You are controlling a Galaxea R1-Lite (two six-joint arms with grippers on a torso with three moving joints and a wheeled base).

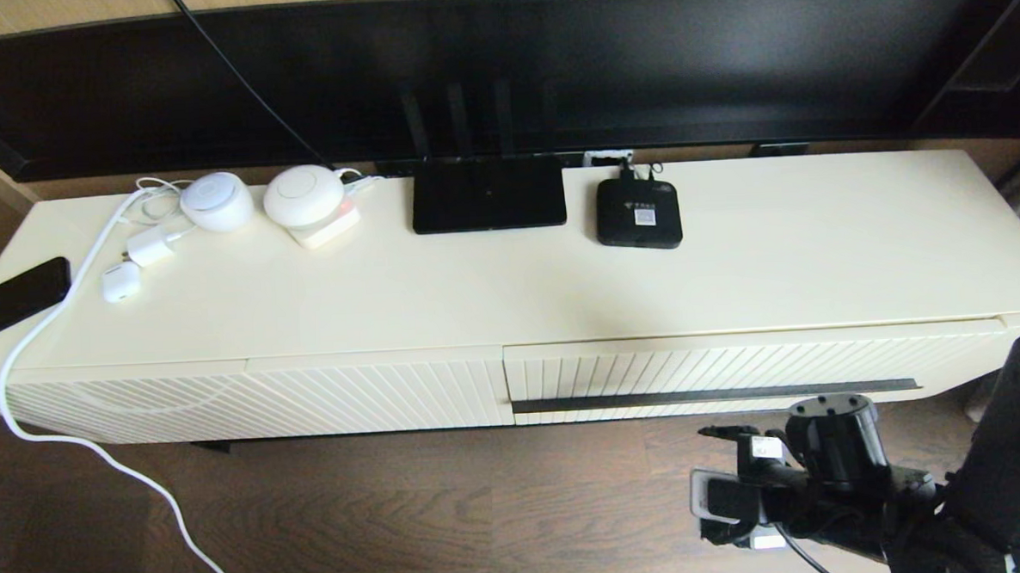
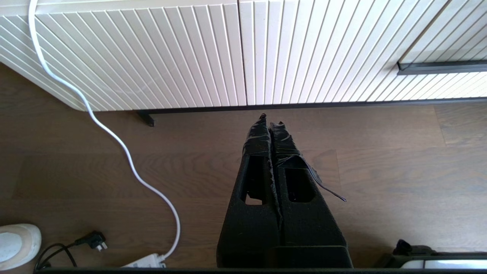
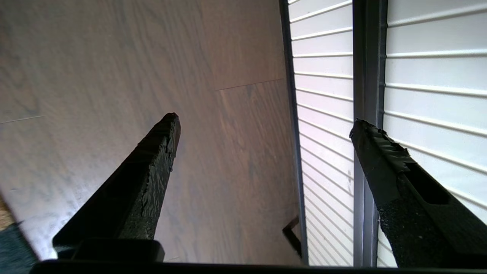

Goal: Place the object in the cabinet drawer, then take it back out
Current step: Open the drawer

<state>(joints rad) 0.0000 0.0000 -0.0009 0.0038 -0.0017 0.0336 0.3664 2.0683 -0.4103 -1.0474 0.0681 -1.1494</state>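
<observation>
The black organizer box is out of view in every frame. The cabinet drawer (image 1: 737,364) is the cream ribbed front on the right with a long dark bar handle (image 1: 713,395), and it looks closed. My right arm (image 1: 828,471) hangs low in front of the drawer's right half. In the right wrist view my right gripper (image 3: 264,120) is open and holds nothing. One fingertip (image 3: 371,140) lies across the handle (image 3: 367,76); the other is over the wooden floor. My left gripper (image 2: 270,118) is shut and empty above the floor, before the cabinet base.
On the cabinet top stand a flat black router (image 1: 488,193), a small black square device (image 1: 638,212), two round white devices (image 1: 216,200) and a white charger. A white cable (image 1: 47,324) trails to the floor. The handle-less ribbed panel (image 1: 308,399) is to the left.
</observation>
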